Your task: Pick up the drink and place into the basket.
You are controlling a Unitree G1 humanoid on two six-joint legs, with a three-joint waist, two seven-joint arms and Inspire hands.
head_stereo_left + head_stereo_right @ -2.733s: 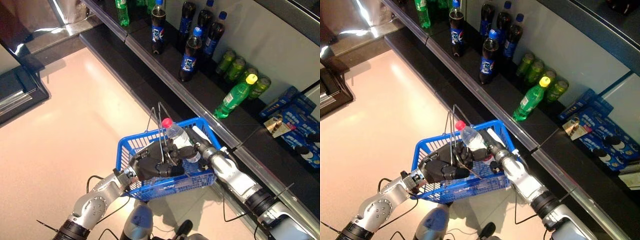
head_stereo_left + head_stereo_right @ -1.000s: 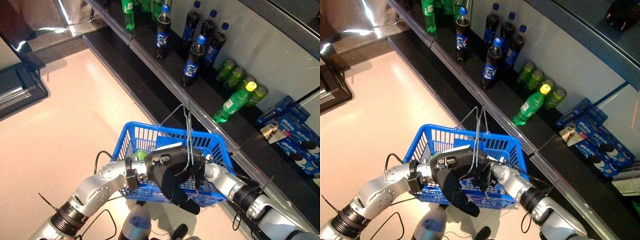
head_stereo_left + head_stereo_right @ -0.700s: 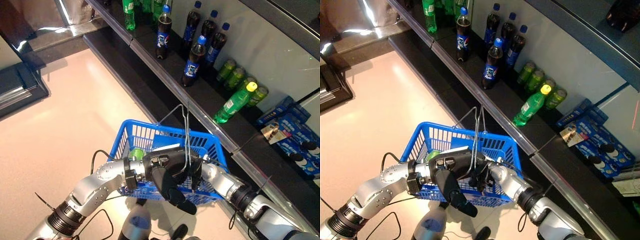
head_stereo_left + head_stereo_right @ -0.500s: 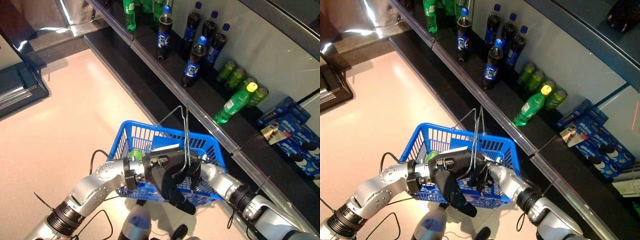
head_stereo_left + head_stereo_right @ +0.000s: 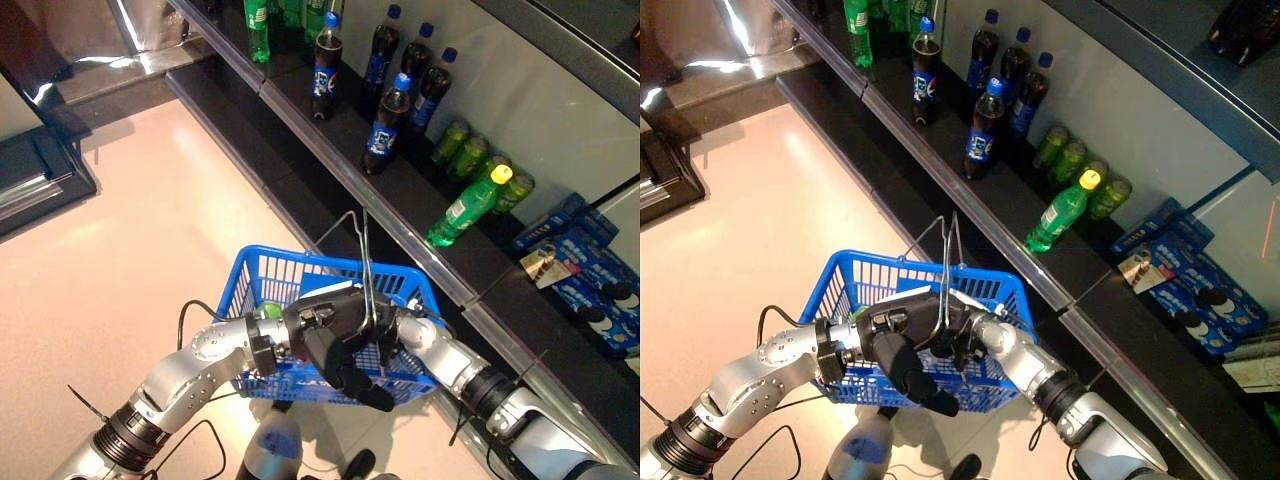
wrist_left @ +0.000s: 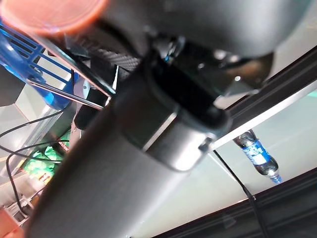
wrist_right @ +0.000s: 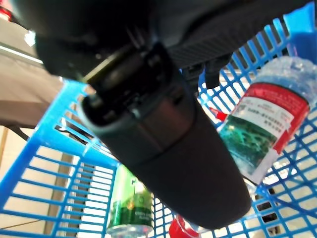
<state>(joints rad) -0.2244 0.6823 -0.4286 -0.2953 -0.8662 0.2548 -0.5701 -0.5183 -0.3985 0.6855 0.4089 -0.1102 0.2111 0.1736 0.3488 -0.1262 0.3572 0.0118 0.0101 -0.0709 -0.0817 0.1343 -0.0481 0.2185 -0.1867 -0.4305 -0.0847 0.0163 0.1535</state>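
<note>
The blue wire basket (image 5: 256, 276) hangs from its metal handles (image 5: 364, 262), with my left hand (image 5: 335, 345) shut on them. A clear water bottle with a red and green label (image 7: 258, 133) lies inside the basket, beside a green bottle (image 7: 130, 208). That green bottle also shows at the basket's left corner (image 5: 268, 310). My right hand (image 7: 163, 134) is inside the basket just above the water bottle, with its fingers off it. In the eye views my right hand (image 5: 410, 328) is mostly hidden behind my left hand and the handles.
A long dark shelf (image 5: 330, 150) runs along the right with upright cola bottles (image 5: 383, 125), green cans (image 5: 462, 148), an upright green bottle (image 5: 463, 207) and blue boxes (image 5: 585, 250). Pale floor (image 5: 130, 220) lies to the left, with a dark stand (image 5: 40, 170) at the far left.
2.7 s ago my right hand held the water bottle above the basket; now the bottle lies inside it. Since then my right hand has moved down. My left hand keeps the handles.
</note>
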